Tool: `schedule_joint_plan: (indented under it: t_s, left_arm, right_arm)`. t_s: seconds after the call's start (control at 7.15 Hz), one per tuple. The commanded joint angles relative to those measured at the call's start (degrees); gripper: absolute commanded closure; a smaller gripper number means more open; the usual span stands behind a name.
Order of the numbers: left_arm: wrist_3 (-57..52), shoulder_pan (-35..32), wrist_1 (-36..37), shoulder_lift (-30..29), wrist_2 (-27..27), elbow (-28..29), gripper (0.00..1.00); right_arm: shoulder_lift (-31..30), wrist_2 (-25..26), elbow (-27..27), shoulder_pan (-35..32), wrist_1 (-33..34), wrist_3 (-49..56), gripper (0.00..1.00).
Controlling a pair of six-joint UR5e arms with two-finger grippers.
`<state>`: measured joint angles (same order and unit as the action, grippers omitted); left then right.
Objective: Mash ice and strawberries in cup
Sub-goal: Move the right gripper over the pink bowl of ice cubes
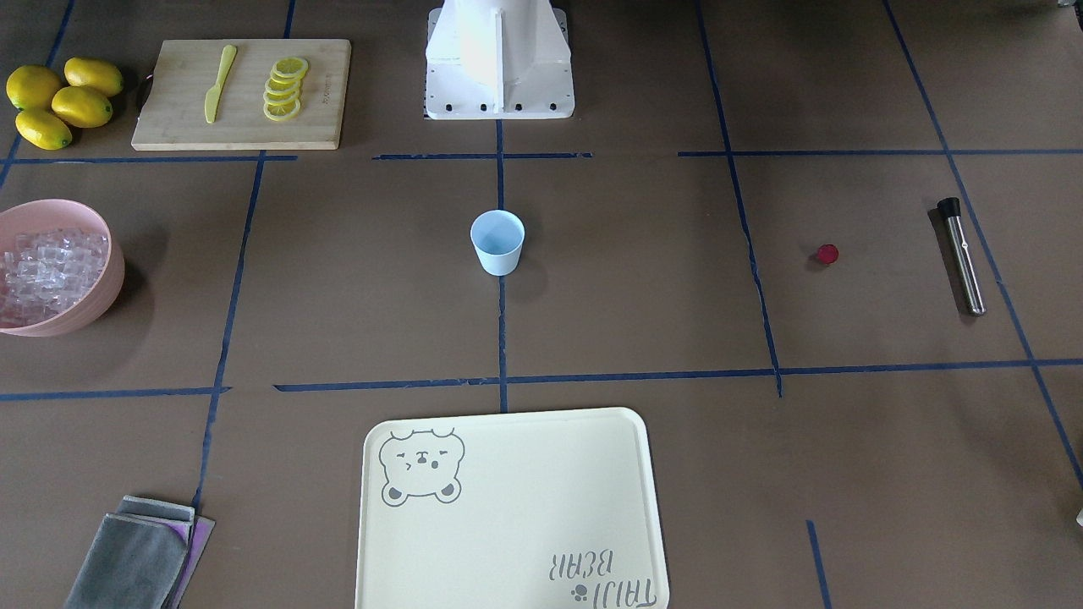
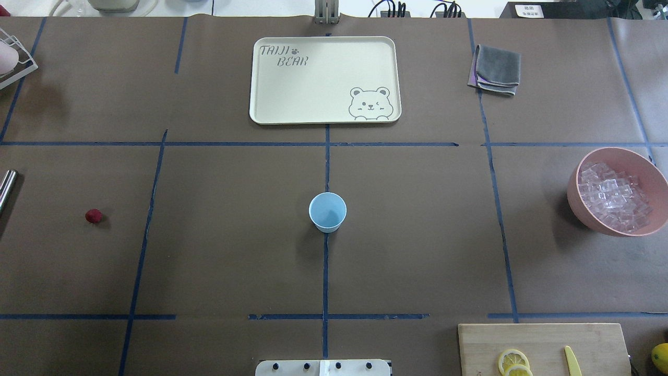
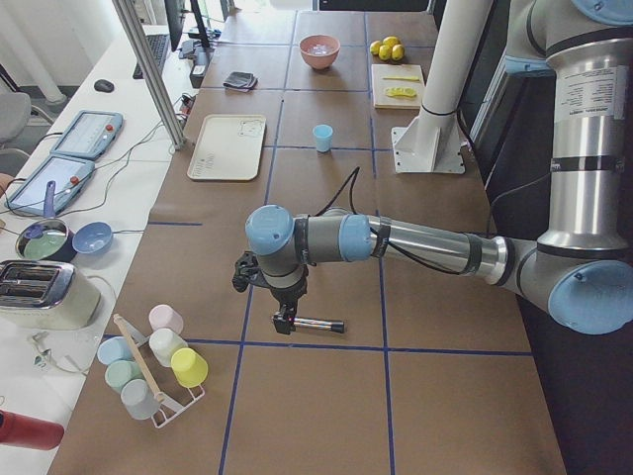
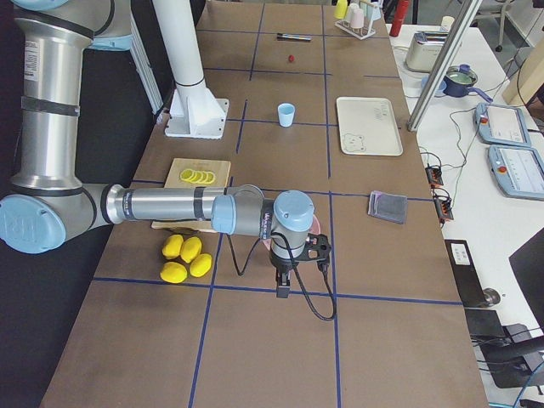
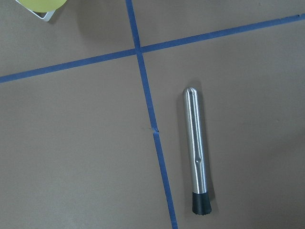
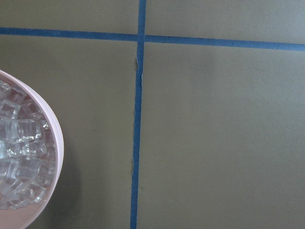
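The pale-blue cup (image 1: 497,243) stands upright at the table's middle, also in the overhead view (image 2: 327,211). The dark-red strawberry (image 2: 93,215) lies alone on my left side. The ice (image 2: 613,196) is piled in a pink bowl (image 2: 584,216) on my right. A steel muddler (image 5: 196,150) lies flat at the left end. My left gripper (image 3: 285,322) hangs high above the muddler. My right gripper (image 4: 283,289) hangs beside the bowl. Neither wrist view shows fingers, so I cannot tell whether either gripper is open or shut.
A cream bear tray (image 2: 324,79) lies beyond the cup. A folded grey cloth (image 2: 497,68) is far right. A cutting board (image 1: 241,93) holds lemon slices and a yellow knife, with whole lemons (image 1: 59,101) beside it. A rack of cups (image 3: 158,361) stands at the left end.
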<state>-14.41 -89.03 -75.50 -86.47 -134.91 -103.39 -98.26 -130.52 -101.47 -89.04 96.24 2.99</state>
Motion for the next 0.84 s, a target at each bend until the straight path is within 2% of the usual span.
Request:
schedule_joint_plan:
  t_s: [0.0,0.7]
  left_arm:
    - [0.0,0.0,0.09,-0.01,-0.01,-0.41,0.0]
    - [0.0,0.0,-0.09,-0.01,-0.01,-0.32,0.0]
  right_arm:
    - [0.0,0.09,0.31,0.0,0.0,-0.09,0.0]
    - [2.2,0.17,-0.13,0.18,-0.09,-0.44,0.0]
